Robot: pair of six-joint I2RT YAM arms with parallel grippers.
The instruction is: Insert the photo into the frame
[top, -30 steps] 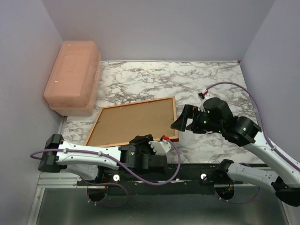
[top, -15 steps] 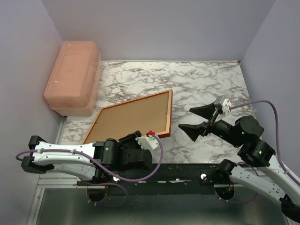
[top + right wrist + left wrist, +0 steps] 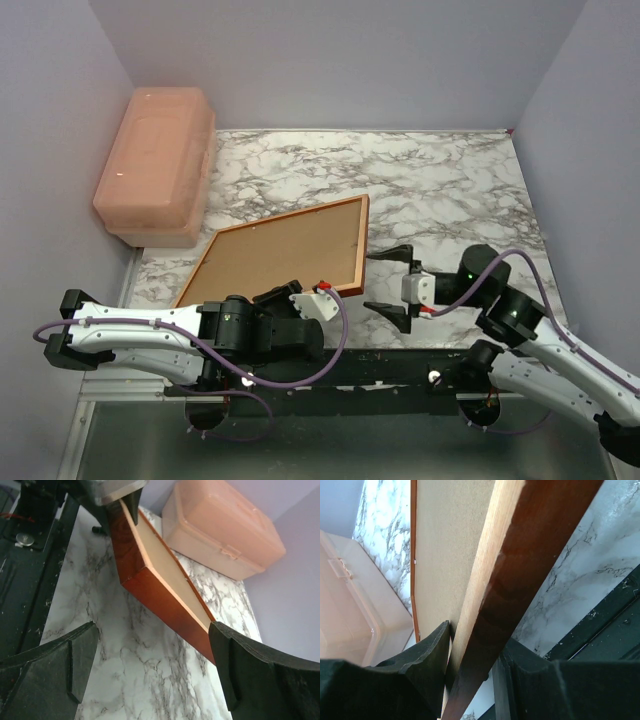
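Frame's front side sits pinched in my left gripper [image 3: 322,292], my right gripper [image 3: 388,280] gaping wide beside its edge.

**Lacquer, Bare Wood, Marble Pattern and Plastic**

The frame [image 3: 152,590] has a smooth, glossy red-brown finish on its outer side and pale bare wood along the inner edge. Its backing board [image 3: 280,258] is matt brown fibreboard (no sheen at all). The desk [image 3: 440,185] has a smooth marble-patterned top. The box [image 3: 155,160] is cloudy pink plastic. The left hand [image 3: 475,657] and right hand [image 3: 156,655] are matt black plastic.
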